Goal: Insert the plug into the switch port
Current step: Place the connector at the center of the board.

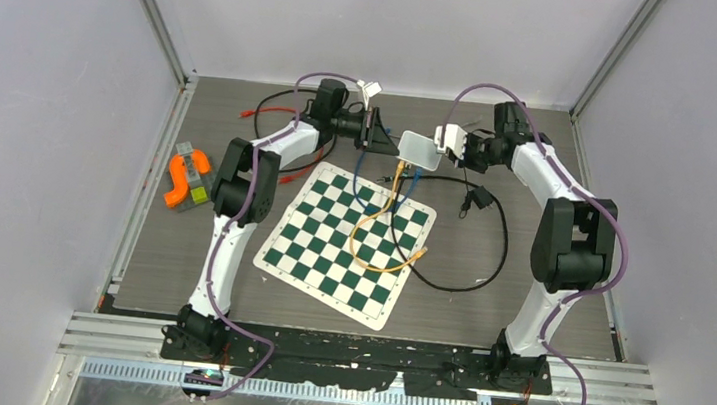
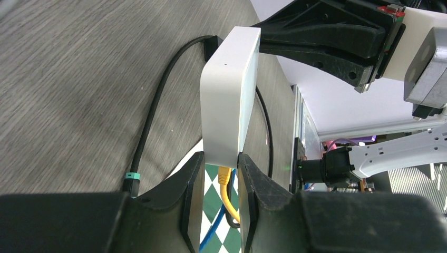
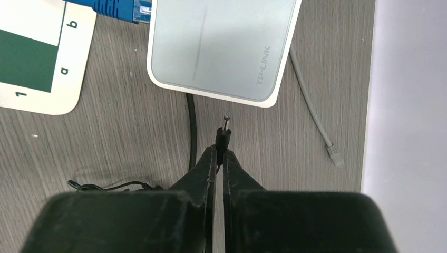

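Note:
The white TP-LINK switch (image 1: pixel 418 149) is held off the table at the back centre. My left gripper (image 1: pixel 383 135) is shut on its near edge (image 2: pixel 229 95), one finger on each flat face. A yellow cable (image 2: pixel 225 178) and a blue cable (image 3: pixel 113 8) sit at the switch's ports. My right gripper (image 1: pixel 444 142) is shut on a thin black barrel plug (image 3: pixel 223 138). The plug's metal tip points at the switch's edge (image 3: pixel 221 47), a short gap away. In the left wrist view the right gripper's fingers (image 2: pixel 337 47) reach to the switch's far end.
A green-and-white chessboard mat (image 1: pixel 345 241) lies mid-table with the yellow cable looped on it. A black cable (image 1: pixel 491 247) loops to the right. An orange and grey object (image 1: pixel 186 176) lies far left. A loose grey cable end (image 3: pixel 333 153) lies by the table's edge.

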### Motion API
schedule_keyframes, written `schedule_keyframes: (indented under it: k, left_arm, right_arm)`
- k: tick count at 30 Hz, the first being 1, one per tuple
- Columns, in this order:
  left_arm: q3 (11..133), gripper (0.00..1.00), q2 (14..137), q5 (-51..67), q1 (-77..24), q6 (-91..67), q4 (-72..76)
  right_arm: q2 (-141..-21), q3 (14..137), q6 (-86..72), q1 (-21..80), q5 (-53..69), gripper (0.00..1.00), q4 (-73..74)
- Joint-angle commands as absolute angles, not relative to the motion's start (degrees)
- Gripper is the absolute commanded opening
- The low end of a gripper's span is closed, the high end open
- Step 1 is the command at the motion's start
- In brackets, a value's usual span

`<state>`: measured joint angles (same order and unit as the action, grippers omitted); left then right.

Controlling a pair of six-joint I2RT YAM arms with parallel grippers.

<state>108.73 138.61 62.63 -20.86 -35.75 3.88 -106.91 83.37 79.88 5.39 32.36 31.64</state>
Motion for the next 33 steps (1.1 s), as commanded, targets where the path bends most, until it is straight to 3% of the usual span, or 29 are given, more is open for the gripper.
schedule_keyframes:
  k: [1, 33]
  left_arm:
    - [110.0, 0.00, 134.2, 64.7, -20.7, -34.9, 4.4]
    - [110.6, 0.00, 133.2, 64.9, -21.1, -29.4, -2.7]
  right_arm:
    - [-106.8, 85.7, 78.9, 6.4, 30.7, 0.05, 31.0]
    - [-105.8, 84.4, 80.4, 10.4, 28.0, 0.05, 27.3]
